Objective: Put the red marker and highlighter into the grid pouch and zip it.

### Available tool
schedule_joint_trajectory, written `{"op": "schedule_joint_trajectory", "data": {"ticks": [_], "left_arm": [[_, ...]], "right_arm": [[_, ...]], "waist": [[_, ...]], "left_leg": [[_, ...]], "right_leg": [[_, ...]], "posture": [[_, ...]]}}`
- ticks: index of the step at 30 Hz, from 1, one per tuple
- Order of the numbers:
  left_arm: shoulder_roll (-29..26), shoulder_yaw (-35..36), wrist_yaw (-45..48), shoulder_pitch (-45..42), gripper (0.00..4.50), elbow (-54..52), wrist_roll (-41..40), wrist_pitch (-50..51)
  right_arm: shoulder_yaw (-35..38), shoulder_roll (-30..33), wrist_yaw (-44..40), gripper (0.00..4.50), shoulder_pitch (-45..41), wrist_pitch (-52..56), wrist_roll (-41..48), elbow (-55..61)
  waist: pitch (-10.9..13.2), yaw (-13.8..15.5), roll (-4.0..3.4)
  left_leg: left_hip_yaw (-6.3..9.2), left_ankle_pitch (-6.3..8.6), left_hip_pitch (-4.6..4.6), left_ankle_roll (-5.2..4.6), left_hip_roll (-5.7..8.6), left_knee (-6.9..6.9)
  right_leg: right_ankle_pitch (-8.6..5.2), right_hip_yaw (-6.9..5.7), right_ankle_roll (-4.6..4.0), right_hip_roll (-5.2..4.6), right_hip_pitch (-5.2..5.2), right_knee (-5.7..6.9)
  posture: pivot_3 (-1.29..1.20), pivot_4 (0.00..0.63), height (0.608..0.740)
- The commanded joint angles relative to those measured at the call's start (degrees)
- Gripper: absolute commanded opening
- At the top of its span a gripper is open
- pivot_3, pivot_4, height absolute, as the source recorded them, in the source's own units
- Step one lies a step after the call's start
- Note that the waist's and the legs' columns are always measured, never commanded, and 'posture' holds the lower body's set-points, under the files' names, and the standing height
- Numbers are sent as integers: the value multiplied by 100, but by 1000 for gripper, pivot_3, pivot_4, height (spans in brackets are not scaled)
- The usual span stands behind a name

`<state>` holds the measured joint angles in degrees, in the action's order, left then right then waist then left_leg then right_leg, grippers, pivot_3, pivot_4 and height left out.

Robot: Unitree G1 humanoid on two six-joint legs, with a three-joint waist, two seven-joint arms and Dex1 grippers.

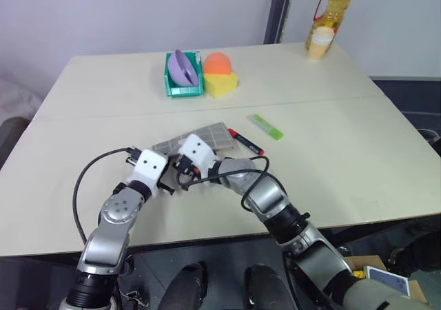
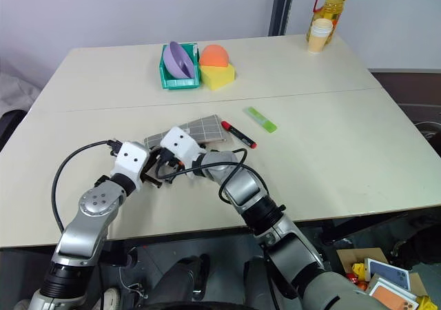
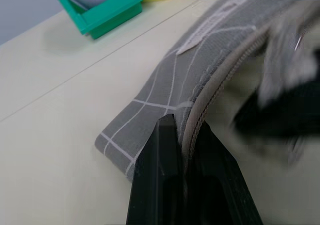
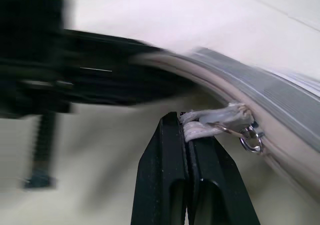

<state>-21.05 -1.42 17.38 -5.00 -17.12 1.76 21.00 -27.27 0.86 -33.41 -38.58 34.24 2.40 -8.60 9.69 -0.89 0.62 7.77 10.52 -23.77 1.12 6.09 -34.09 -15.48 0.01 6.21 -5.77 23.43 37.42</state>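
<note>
The left end effector pinches the edge of the grey fabric grid pouch; the right end effector pinches its white cord pull. Beyond on the cream bench, the slim red-and-black marker and flat light green highlighter lie beside the pouch.

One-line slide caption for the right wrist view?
Right gripper shut on the grid pouch's white cord pull loop.

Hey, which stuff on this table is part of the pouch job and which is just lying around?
Part of the job:
- grid pouch, edge pinched by the left gripper
- cord pull, pinched by the right gripper
- red marker
- highlighter

Just lying about:
- green bin with purple bowl
- yellow sponge
- orange ball
- oil bottle
- paper cup
</note>
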Motion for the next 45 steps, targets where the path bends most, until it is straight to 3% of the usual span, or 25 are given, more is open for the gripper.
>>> {"op": "schedule_joint_trajectory", "data": {"ticks": [1,9,12,17,28,37,40,44,45], "left_arm": [[26,-19,-34,-76,0,-277,40,54],[46,33,-110,-25,0,-355,79,159],[38,122,-169,-54,0,-321,84,177],[-3,285,-290,-117,0,-187,104,143],[-17,438,-409,-344,0,318,104,-3],[38,329,-445,-452,0,581,146,-147],[113,380,-502,-500,0,587,102,-119],[120,446,-474,-554,0,622,43,-111],[113,453,-468,-564,0,634,35,-116]], "right_arm": [[-245,-142,-233,46,-169,-174,-36,326],[-144,-41,-238,46,-186,-264,-242,330],[93,225,-338,888,-83,-5,-150,529],[431,776,-131,3460,194,210,-281,940],[1637,1900,270,3460,634,244,-241,1251],[1981,1823,643,3460,570,334,-173,286],[2055,1754,642,2592,636,377,-70,225],[2053,1846,531,559,676,305,-3,493],[2041,1880,499,391,681,280,-6,539]], "waist": [[0,0,0],[0,-2,0],[0,2,0],[0,11,0],[1,21,2],[2,20,3],[2,22,3],[2,21,3],[2,24,3]], "left_leg": [[0,0,0,0,0,0],[1,1,0,1,0,0],[1,1,0,1,0,0],[1,1,0,1,0,0],[-1,0,-6,0,-1,2],[-3,0,-6,-1,-1,1],[-4,-1,-6,-1,0,0],[-3,-1,-6,-1,0,-1],[-3,-1,-6,-1,1,-1]], "right_leg": [[0,0,0,0,0,0],[0,0,0,1,0,0],[0,0,0,1,1,0],[0,0,0,0,-2,-2],[0,-2,1,-2,-4,-9],[0,-2,1,-4,-6,-13],[0,-1,1,-4,-8,-15],[0,-2,1,-4,-10,-16],[0,-2,1,-4,-10,-16]], "posture": [[0,150,740],[0,150,740],[0,150,740],[0,150,740],[0,150,740],[0,150,740],[0,150,740],[0,150,740],[0,150,740]]}}
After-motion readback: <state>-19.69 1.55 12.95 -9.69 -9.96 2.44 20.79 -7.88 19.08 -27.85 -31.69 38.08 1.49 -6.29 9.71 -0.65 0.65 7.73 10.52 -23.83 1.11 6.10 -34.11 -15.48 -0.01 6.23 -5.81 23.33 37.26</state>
